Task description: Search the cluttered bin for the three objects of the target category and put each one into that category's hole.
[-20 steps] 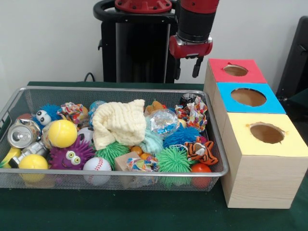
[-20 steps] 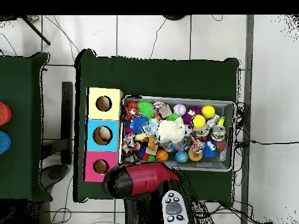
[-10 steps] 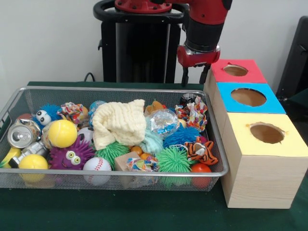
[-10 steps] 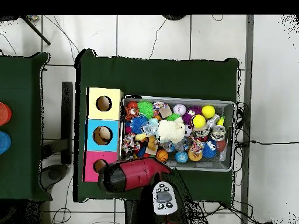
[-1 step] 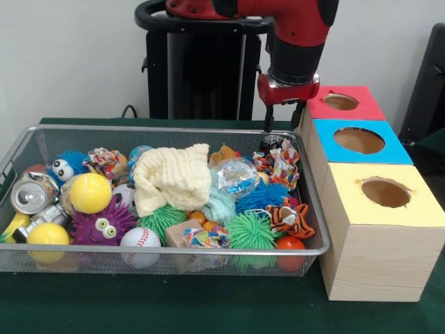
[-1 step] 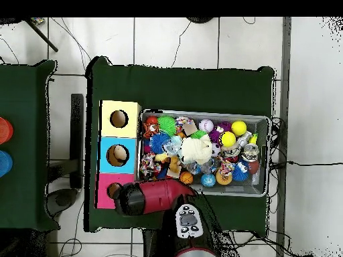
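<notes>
Hanging above the far right corner of the wire bin [image 5: 14, 161], beside the red box [image 5: 316, 106], the gripper [image 5: 284, 118] has its jaws apart with nothing between them. Three wooden boxes stand in a row right of the bin on the green bench [image 5: 208, 306], red far, blue box [image 5: 334, 154] between, yellow box [image 5: 389, 229] near, each with a round hole on top. Filling the bin are a cream cloth [image 5: 172, 177], yellow ball [image 5: 90, 193], baseball [image 5: 140, 240], tiger toy [image 5: 290, 218] and crushed can [image 5: 31, 194].
</notes>
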`<action>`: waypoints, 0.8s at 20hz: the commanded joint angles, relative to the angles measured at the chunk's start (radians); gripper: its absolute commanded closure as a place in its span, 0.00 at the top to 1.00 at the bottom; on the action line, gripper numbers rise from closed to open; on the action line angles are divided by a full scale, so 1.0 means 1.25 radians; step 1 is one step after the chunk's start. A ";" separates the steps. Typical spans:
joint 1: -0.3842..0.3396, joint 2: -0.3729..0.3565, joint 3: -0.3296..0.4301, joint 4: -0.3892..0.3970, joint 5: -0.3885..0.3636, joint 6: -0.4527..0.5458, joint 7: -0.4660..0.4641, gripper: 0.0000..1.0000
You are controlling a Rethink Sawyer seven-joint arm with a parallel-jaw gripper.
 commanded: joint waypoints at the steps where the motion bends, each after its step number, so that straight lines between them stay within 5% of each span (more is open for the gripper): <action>1: -0.022 0.039 0.010 -0.106 0.073 -0.067 0.181 1.00; 16: -0.049 0.047 0.035 -0.098 0.101 -0.102 0.153 1.00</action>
